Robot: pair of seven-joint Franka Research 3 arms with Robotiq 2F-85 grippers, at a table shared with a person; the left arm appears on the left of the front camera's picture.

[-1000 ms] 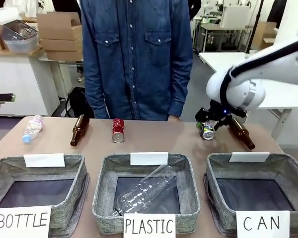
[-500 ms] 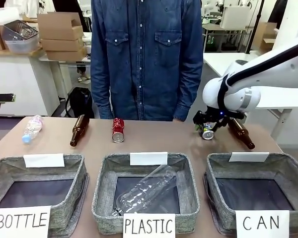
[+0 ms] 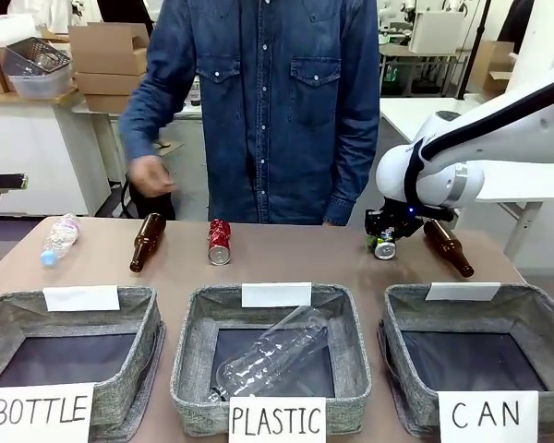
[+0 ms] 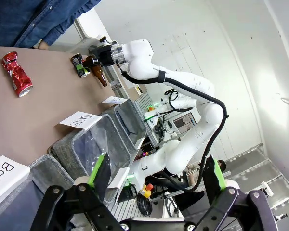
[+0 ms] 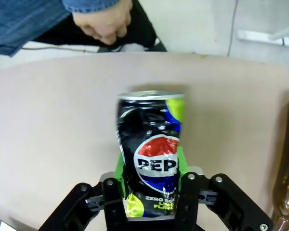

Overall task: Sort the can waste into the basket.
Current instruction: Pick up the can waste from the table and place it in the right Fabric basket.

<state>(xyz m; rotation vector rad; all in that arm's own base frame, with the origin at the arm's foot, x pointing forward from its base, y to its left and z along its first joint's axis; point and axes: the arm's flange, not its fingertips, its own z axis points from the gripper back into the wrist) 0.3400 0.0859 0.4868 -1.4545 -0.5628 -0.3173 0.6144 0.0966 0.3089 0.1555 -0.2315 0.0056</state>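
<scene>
The right pincer (image 5: pixel 149 168) is clamped on the small dented black metal can with yellow-green patches and a red, white and blue logo. Its green pads (image 5: pixel 119 164) press on both sides of the can. In the front view this pincer (image 3: pixel 385 242) holds the can (image 3: pixel 384 247) low over the far part of the brown table (image 3: pixel 286 263). I cannot tell if the can touches the table. Just beside the pincer lies a brown glass bottle (image 3: pixel 448 247). Near the pincer, on the robot's side, stands the grey fabric basket with the white paper sign CAN (image 3: pixel 522 297). Well apart from the pincer, toward the left arm, lies the small dented red metal can with white marks (image 3: pixel 220 243). The left pincer (image 4: pixel 157 166) is farthest off, and its two fingers stand wide apart.
</scene>
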